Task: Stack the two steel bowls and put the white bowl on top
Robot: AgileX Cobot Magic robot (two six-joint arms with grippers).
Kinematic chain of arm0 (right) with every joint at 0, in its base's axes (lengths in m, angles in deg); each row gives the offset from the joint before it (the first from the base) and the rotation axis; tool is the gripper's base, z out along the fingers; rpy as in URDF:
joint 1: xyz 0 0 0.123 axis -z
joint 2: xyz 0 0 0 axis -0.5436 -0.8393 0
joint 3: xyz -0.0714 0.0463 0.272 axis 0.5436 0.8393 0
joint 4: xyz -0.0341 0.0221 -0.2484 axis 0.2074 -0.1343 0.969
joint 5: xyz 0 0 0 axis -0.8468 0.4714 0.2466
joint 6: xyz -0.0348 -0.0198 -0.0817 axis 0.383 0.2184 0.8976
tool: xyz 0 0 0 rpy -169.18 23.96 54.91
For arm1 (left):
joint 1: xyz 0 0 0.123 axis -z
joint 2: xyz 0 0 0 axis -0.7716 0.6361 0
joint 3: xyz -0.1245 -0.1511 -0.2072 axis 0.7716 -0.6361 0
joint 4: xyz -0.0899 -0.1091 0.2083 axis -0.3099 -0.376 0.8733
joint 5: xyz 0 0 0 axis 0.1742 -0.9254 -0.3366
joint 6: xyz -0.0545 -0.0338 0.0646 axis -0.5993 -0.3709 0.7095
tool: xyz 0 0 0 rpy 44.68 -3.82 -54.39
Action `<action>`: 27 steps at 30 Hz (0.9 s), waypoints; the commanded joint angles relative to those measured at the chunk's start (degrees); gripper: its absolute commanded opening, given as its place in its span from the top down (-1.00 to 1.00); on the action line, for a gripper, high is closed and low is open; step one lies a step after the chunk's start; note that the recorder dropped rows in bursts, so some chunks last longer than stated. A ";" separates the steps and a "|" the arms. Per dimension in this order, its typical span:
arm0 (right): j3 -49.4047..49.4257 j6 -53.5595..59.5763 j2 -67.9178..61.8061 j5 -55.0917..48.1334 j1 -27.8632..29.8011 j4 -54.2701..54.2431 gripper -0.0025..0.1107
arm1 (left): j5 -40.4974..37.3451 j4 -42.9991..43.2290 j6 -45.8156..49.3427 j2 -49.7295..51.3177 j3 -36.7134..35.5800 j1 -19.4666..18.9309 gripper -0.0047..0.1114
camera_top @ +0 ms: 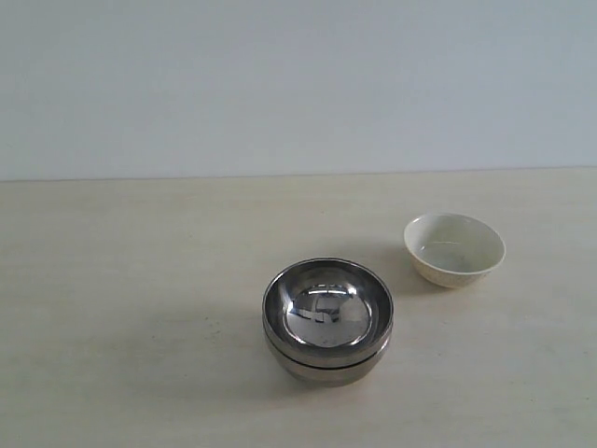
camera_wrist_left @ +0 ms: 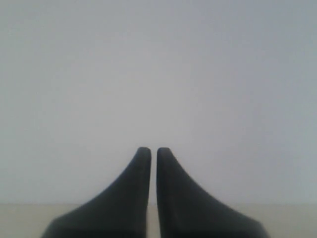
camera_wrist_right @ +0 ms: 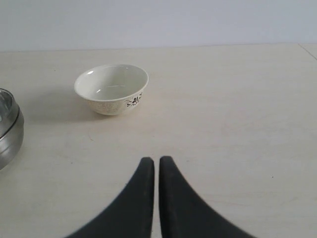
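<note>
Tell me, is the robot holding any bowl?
No. The left hand and right hand are both shut on nothing; the white bowl sits free on the table.

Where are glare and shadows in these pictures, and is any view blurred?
Exterior view: the steel bowls show bright reflections inside; soft shadows lie left of them and of the white bowl. Right wrist view: sharp, a faint shadow beside that bowl. Left wrist view: soft, only the dark left pincer against a wall.

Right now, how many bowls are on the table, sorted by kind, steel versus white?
Steel bowls: 2, one nested in the other
White bowl: 1, standing apart from the stack
Total: 3 bowls
</note>
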 commanded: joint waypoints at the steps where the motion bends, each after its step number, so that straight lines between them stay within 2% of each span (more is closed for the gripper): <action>1: -0.01 0.21 0.30 0.54 0.11 0.00 0.96 | -5.06 0.32 3.60 -0.14 -0.34 -3.83 0.85; 4: -0.01 0.21 0.30 0.54 0.11 0.00 0.96 | -10.52 0.32 3.45 -0.14 -0.34 -8.05 0.85; 7: -0.01 0.21 0.30 0.54 0.11 0.00 0.96 | -13.90 0.32 3.45 -0.14 -0.34 -9.45 0.85; 18: -0.01 0.21 0.30 0.54 0.11 0.00 0.96 | -29.00 -0.11 2.35 -0.14 -0.34 -9.45 0.85; 27: -0.01 0.21 0.30 0.54 0.11 0.00 0.96 | -29.40 -0.45 0.43 -0.14 -0.34 -9.45 0.85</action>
